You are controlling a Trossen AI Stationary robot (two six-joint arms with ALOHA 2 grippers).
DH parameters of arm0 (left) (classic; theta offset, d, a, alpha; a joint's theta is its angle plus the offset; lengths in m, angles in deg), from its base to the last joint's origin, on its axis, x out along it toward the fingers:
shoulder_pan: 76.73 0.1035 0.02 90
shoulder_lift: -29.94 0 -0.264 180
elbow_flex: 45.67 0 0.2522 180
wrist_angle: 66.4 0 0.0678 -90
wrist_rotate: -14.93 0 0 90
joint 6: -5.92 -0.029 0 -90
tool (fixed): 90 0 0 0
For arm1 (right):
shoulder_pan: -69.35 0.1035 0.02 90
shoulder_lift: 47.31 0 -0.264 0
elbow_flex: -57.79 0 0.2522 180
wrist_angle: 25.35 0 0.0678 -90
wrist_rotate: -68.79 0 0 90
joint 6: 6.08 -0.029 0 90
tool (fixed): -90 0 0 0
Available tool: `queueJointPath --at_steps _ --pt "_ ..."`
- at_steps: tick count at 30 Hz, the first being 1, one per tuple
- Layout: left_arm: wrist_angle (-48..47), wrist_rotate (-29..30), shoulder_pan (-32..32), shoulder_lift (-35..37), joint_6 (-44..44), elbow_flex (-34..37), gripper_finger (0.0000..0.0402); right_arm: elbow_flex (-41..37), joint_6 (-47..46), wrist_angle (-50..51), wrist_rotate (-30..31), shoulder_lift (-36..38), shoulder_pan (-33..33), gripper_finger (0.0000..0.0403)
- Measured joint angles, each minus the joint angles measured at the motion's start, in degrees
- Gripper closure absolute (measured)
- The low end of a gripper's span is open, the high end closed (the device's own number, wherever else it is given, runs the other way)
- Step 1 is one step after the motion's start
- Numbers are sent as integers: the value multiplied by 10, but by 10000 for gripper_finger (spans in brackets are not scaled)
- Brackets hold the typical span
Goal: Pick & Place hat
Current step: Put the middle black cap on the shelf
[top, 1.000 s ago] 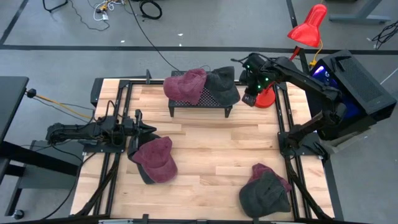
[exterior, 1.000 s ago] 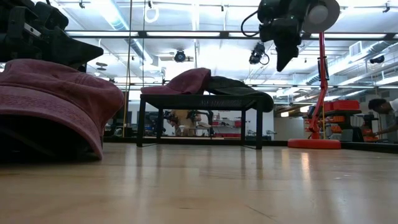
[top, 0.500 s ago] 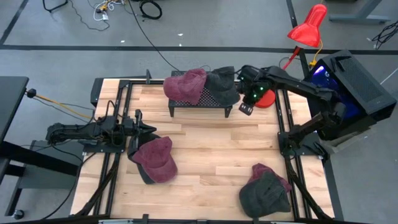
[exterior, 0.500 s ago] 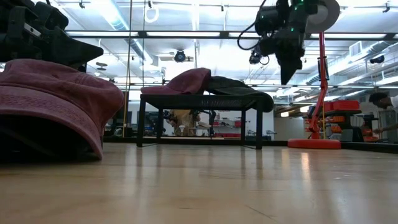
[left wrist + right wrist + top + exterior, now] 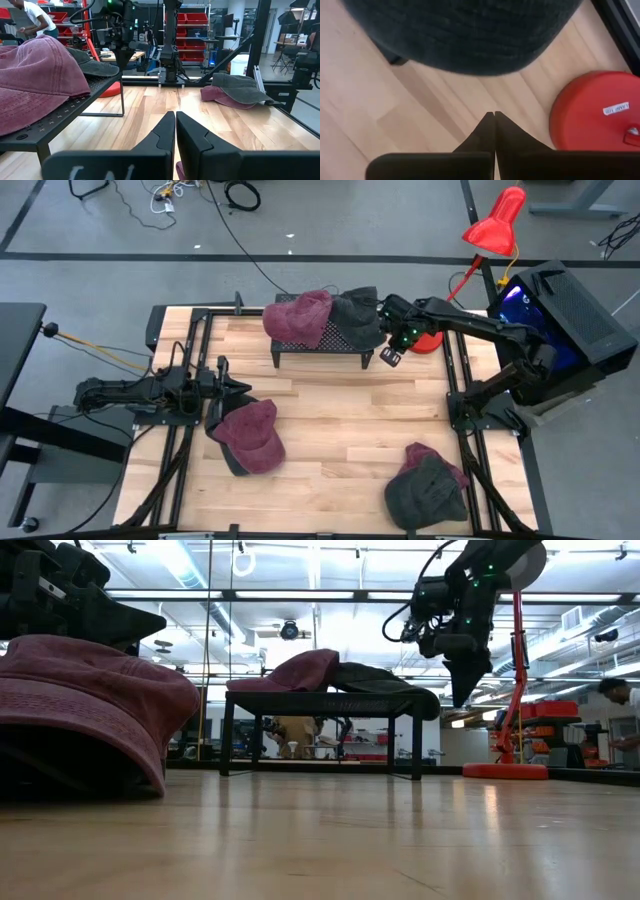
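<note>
We find the right gripper (image 5: 388,357) held in the air just off the right end of the low black perforated metal stand (image 5: 318,346), its two dark fingers (image 5: 492,131) pressed together with nothing between them. In the right wrist view the fingertips point down at the pale wooden table (image 5: 365,100), with the dark grey fabric cap (image 5: 465,35) close ahead of them, apart from the tips. Beside them sits the round red base of a desk lamp (image 5: 592,112).

From above, that dark grey cap (image 5: 357,318) rests on the right half of the stand, its brim hanging over the end nearest the gripper. A maroon washed-cotton cap (image 5: 299,317) lies against it on the stand's left half. In the low view the gripper (image 5: 459,695) hangs just past the stand's right edge, at about the height of the overhanging brim.

The left gripper (image 5: 243,388) is held in the air at the table's left side, fingers (image 5: 165,131) closed on nothing. A second maroon cap (image 5: 251,436) rests on a dark grey one just beside it, touching or nearly so; we cannot tell which.

Near the front right corner a third dark grey cap lies stacked on a maroon one (image 5: 427,483), well apart from both grippers.

In the left wrist view, a person in a white shirt (image 5: 36,19) bends in the room beyond the table.
</note>
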Motion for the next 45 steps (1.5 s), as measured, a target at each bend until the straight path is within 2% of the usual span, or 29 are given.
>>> queueJointPath --at_steps 14,18,23,28,35,40,45 --pt "0 0 0 0 0 0 381 -10 -19 -77 -33 11 -20 403" --pt "0 0 0 0 0 0 381 -10 -20 -87 -32 11 -20 403" --pt "0 0 0 0 0 0 381 -10 -30 -90 1 11 -20 403" --pt "0 0 0 0 0 0 381 -10 -27 -77 -4 12 -20 403" --pt "0 0 0 0 0 0 381 -10 11 -35 -5 59 -19 403" --pt "0 0 0 0 0 0 381 -10 53 -53 -50 99 -5 403" --pt "0 0 0 0 0 0 381 26 20 -90 -59 99 6 403"
